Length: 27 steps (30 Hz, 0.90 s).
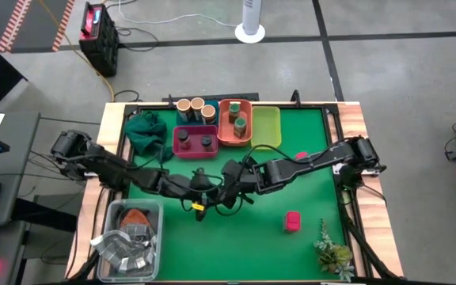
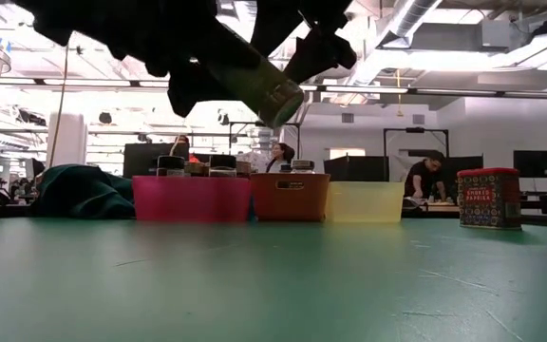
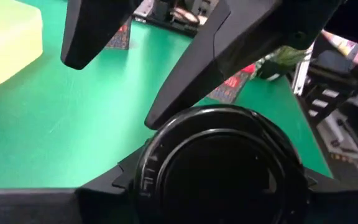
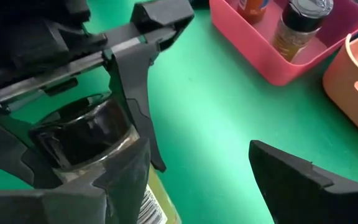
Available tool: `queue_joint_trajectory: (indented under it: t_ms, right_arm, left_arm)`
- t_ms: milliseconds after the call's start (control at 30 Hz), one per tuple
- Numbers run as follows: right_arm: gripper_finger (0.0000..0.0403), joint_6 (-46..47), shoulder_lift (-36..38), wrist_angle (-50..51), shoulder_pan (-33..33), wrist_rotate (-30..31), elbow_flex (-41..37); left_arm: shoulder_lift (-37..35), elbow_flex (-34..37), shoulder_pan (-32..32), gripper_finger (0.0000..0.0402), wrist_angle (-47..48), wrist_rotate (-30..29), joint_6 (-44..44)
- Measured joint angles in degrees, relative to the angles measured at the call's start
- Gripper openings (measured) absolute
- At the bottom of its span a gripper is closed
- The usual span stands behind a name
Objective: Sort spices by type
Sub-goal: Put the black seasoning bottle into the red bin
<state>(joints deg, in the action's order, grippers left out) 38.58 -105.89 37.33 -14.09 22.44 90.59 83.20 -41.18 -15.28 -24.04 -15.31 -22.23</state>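
My left gripper (image 1: 199, 193) is shut on a round jar with a dark cap (image 3: 222, 168) and a yellow label (image 1: 199, 207), held above the table's middle. The jar shows tilted in the low view (image 2: 254, 84). My right gripper (image 1: 229, 180) is open right beside it, with one finger (image 4: 104, 186) by the jar's body and the other (image 4: 303, 180) well off to the side. Two dark-topped jars stand in the magenta tray (image 1: 195, 142), green-topped ones in the orange tray (image 1: 234, 120), and tan-topped ones at the far edge (image 1: 195, 106). Two pink boxes (image 1: 292, 220) (image 1: 301, 157) rest on the mat. My left gripper pinches the jar at its dark cap end (image 4: 82, 134) between its two fingers, one on each side of the cap. The jar is lifted clear of the table and tilted. My right gripper has one finger (image 3: 166, 106) close against the cap's rim; whether it touches, I cannot tell.
An empty yellow-green tray (image 1: 265, 127) stands right of the orange one. A green cloth (image 1: 145, 131) lies at the far left. A clear tub of grey packets (image 1: 129, 237) stands at the near left and a small plant (image 1: 331, 253) at the near right. People sit in the room beyond the table.
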Motion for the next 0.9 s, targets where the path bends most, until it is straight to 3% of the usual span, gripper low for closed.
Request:
queue_joint_trajectory:
  t_ms: [267,600,900]
  right_arm:
    - [0.0302,0.4,0.0,1.6,0.0,0.0,0.0]
    - [0.0302,0.4,0.8,3.1,0.7,0.1,-0.1]
    - [0.0302,3.5,2.7,8.5,0.8,8.1,-0.2]
  left_arm:
    - [-1.6,-3.0,0.2,0.0200,9.2,-0.1,0.7]
    - [-10.7,-3.1,4.1,0.0199,22.3,-1.6,1.6]
    - [-19.1,-3.1,8.6,0.0199,35.2,-1.5,2.1]
